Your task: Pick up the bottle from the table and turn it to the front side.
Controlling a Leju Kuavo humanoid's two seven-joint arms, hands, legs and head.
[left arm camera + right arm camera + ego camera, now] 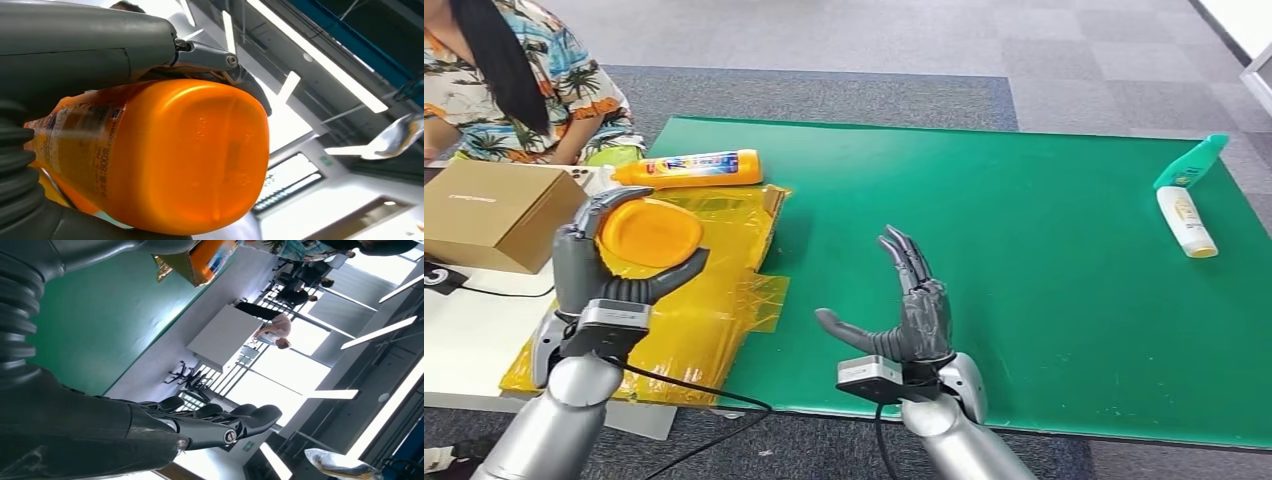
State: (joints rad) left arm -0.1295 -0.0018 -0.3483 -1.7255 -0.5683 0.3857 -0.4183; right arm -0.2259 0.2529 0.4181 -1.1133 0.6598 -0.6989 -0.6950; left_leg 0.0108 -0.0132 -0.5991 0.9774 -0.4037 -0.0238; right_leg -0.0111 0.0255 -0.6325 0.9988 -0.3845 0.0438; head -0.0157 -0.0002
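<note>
Gripping orange bottle (650, 232) base-up, left hand (594, 268) fingers (596, 208) clamped around it | right hand (904, 312) fingers (906, 256) apart, empty, above green counter (1024, 250)

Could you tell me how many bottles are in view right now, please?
4. One orange bottle is gripped in the left hand; another orange bottle lies on the yellow plastic sheet; a green bottle and a white bottle lie at the green mat's far right.
</note>
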